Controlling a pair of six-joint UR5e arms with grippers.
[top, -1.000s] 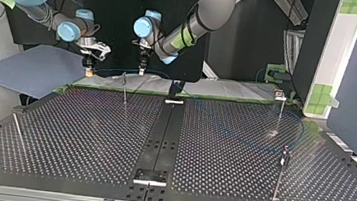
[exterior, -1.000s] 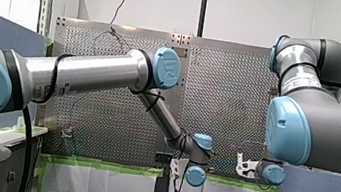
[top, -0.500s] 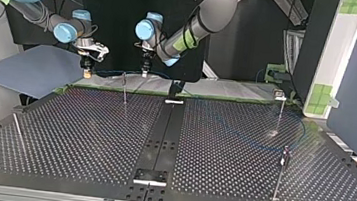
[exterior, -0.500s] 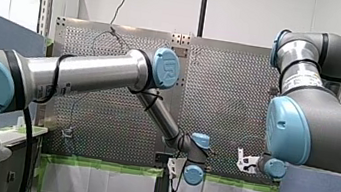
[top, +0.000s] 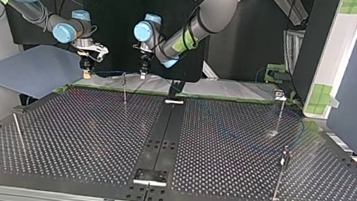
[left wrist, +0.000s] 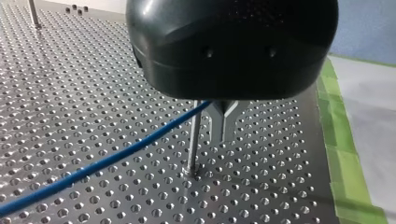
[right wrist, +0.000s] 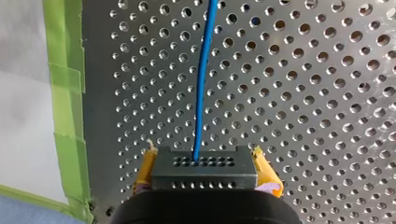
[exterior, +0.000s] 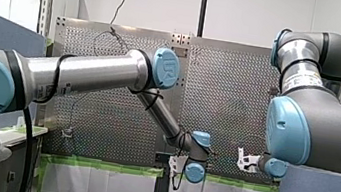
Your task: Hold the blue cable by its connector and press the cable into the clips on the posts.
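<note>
In the right wrist view my right gripper (right wrist: 204, 164) has its yellow pads (right wrist: 145, 170) shut on a dark grey connector (right wrist: 204, 176). The blue cable (right wrist: 204, 79) leaves it straight ahead over the perforated plate. In the left wrist view my left gripper (left wrist: 222, 133) has its metal fingers shut on the blue cable (left wrist: 116, 156) beside a thin post (left wrist: 193, 140). In the top view my right gripper (top: 86, 70) hangs at the far left and my left gripper (top: 143, 70) just right of it, above a post (top: 125, 89). The cable (top: 243, 137) loops across the plate's right half.
More posts stand on the perforated table (top: 86, 141): one with a clip (top: 280, 103) at the far right, one (top: 280, 174) nearer the camera, one (top: 17, 131) at the left. Green tape (left wrist: 343, 163) lines the plate's edge. A blue-grey sheet (top: 29, 69) lies beyond the left corner.
My right gripper has risen a little and shifted slightly to the top view's left. My left gripper has moved only slightly near the post. Both grips are unchanged.
</note>
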